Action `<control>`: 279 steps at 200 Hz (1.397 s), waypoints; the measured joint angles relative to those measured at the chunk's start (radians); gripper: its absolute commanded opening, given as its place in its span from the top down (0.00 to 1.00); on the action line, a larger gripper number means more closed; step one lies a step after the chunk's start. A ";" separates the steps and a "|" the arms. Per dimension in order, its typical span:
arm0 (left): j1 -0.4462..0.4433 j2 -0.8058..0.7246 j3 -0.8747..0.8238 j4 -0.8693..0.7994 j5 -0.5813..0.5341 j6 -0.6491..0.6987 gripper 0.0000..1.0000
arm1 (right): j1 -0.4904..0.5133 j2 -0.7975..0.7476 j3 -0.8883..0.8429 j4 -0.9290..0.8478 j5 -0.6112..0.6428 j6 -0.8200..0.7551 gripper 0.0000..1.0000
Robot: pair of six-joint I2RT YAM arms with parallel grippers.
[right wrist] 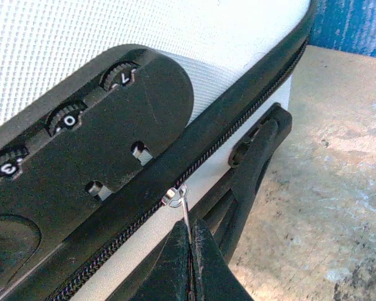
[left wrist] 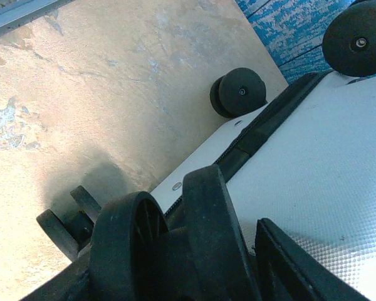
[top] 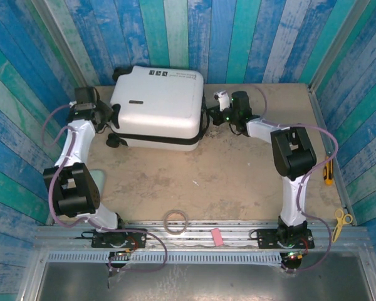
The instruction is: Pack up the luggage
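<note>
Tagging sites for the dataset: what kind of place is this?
Probably a staged lab booth, not a home: blue plank walls close round a table, with a metal mounting rail along its near edge.

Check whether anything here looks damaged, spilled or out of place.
Nothing looks damaged or spilled. The luggage lies flat, and the right gripper has its jaws shut on the zipper pull. Only the yellow scissors seem out of place: they lie on the metal rail at the near right corner.
</note>
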State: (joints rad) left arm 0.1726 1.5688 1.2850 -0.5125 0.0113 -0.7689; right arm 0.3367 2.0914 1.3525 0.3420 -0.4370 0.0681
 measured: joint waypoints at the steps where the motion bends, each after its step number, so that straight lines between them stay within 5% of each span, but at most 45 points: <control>1: 0.000 0.000 0.000 0.000 -0.001 0.000 1.00 | 0.000 0.001 0.000 0.002 0.000 0.001 1.00; 18: -0.005 0.000 -0.002 0.002 -0.007 -0.007 1.00 | 0.000 0.014 0.000 0.041 0.017 0.029 0.91; 35: -0.007 0.000 -0.003 0.004 -0.011 -0.008 1.00 | 0.000 0.021 0.000 0.076 0.100 0.064 0.61; 59: -0.001 -0.002 -0.004 0.008 -0.006 0.007 0.99 | -0.061 0.023 0.004 0.091 0.209 0.115 0.52; 93: 0.002 -0.032 -0.032 0.028 0.002 0.022 0.36 | -0.157 0.023 0.031 0.042 0.155 0.205 0.51; 133: -0.006 -0.172 -0.114 -0.020 -0.082 0.274 0.00 | -0.171 0.042 0.076 0.023 -0.081 0.298 0.44; 139: -0.008 -0.199 -0.122 -0.028 -0.088 0.298 0.07 | -0.169 0.044 0.076 0.021 -0.110 0.310 0.44; 204: -0.014 -0.483 -0.151 -0.037 -0.059 0.362 0.06 | -0.149 0.079 0.068 -0.019 -0.282 0.359 0.43; 237: -0.034 -0.513 -0.179 -0.033 -0.016 0.369 0.00 | -0.118 0.113 0.068 -0.084 -0.302 0.334 0.45; 279: -0.064 -0.513 -0.185 -0.030 0.016 0.375 0.05 | -0.085 0.116 0.064 -0.111 -0.309 0.303 0.48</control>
State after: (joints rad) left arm 0.1085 1.0554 1.0996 -0.5423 0.0269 -0.3939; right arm 0.2516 2.2078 1.4170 0.2306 -0.7460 0.3714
